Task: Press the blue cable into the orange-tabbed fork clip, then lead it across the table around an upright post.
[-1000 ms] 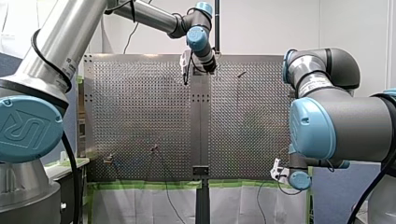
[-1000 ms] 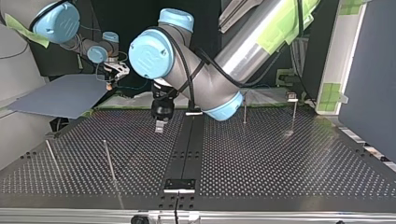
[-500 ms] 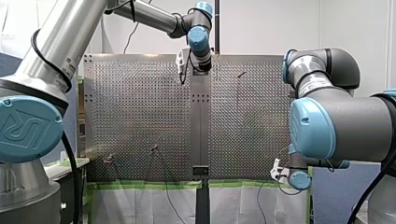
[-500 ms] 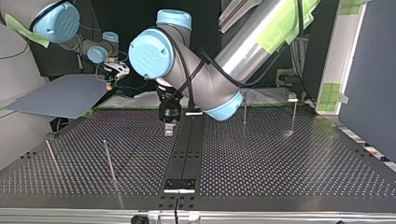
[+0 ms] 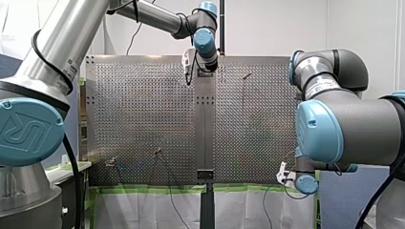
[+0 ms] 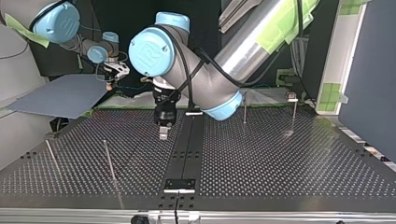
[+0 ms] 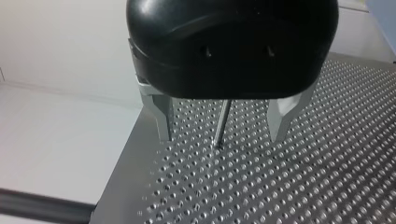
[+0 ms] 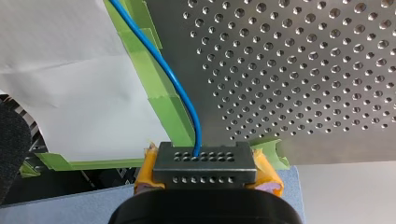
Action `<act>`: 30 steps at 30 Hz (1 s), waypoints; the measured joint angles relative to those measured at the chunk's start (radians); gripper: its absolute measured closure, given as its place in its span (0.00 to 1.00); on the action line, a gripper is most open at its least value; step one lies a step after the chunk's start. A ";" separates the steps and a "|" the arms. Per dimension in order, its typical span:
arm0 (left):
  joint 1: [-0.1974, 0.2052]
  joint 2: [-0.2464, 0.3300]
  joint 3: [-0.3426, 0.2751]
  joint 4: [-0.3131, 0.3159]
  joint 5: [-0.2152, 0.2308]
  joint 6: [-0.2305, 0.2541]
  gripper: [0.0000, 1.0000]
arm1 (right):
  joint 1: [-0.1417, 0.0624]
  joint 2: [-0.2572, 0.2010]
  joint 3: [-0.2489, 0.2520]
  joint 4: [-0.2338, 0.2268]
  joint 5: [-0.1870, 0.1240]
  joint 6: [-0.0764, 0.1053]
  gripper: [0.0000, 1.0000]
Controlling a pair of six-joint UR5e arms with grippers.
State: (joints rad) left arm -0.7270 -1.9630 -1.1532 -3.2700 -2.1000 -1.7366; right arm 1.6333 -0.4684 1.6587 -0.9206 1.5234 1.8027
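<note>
Pinching the thin blue cable (image 8: 187, 98) between its yellow-padded fingers, my right gripper (image 8: 200, 158) is closed on the cable's end. It sits just off the corner of the perforated metal table (image 8: 303, 70) that lies at the front view's near right. From the grip the cable's long axis runs straight ahead of the gripper, along the strip of green tape (image 8: 170, 119) on the table's edge, apparently towards the front view's near left.

A small low fixture (image 5: 111, 163) stands on the table close to that edge. It may be the fork clip, but its tab colour is too small to tell, and whether the cable is seated in it cannot be read.

My left gripper (image 7: 219, 137), black with bare metal fingers, hangs spread and empty over the table's far end, near the centre line. A thin upright metal post (image 7: 223, 121) stands ahead of it, in line with the gap between its fingers and touching neither.

Judgement: my right arm is the nearer one and already holds the cable, while my left is well apart from it. The coming move turns on carrying the held end away from the near edge and across the table, so that the cable bends around a post.
</note>
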 joint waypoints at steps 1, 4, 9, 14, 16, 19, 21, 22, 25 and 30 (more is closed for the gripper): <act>0.000 0.000 0.000 0.003 0.007 0.001 0.01 | 0.000 0.000 0.000 0.000 0.000 0.000 1.00; 0.000 0.000 0.000 0.010 0.031 0.006 0.01 | 0.000 0.000 0.000 0.000 0.000 0.000 1.00; 0.000 0.000 0.000 0.028 0.072 0.025 0.01 | 0.000 0.000 0.000 0.001 0.000 0.000 1.00; 0.000 0.000 0.000 0.057 0.110 0.030 0.01 | 0.001 0.000 0.000 0.002 0.000 -0.001 1.00; 0.000 0.000 0.000 0.062 0.127 0.030 0.01 | 0.000 0.000 0.000 0.002 0.000 -0.001 1.00; 0.000 0.000 0.000 0.066 0.151 0.027 0.01 | 0.000 0.000 0.000 0.002 0.000 -0.001 1.00; 0.000 0.000 0.000 0.065 0.169 0.024 0.01 | 0.000 0.000 0.000 0.002 -0.001 -0.001 1.00; 0.000 0.000 0.000 0.064 0.178 0.023 0.01 | 0.000 0.000 0.000 0.002 -0.001 -0.002 1.00; 0.000 0.000 0.000 0.061 0.208 0.015 0.01 | 0.000 0.000 0.000 0.002 -0.001 -0.002 1.00; 0.000 0.000 0.000 0.047 0.209 -0.005 0.01 | 0.000 0.000 0.000 0.002 -0.002 -0.002 1.00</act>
State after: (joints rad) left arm -0.7266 -1.9633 -1.1532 -3.2231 -1.8907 -1.7414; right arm 1.6335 -0.4688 1.6586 -0.9186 1.5218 1.8012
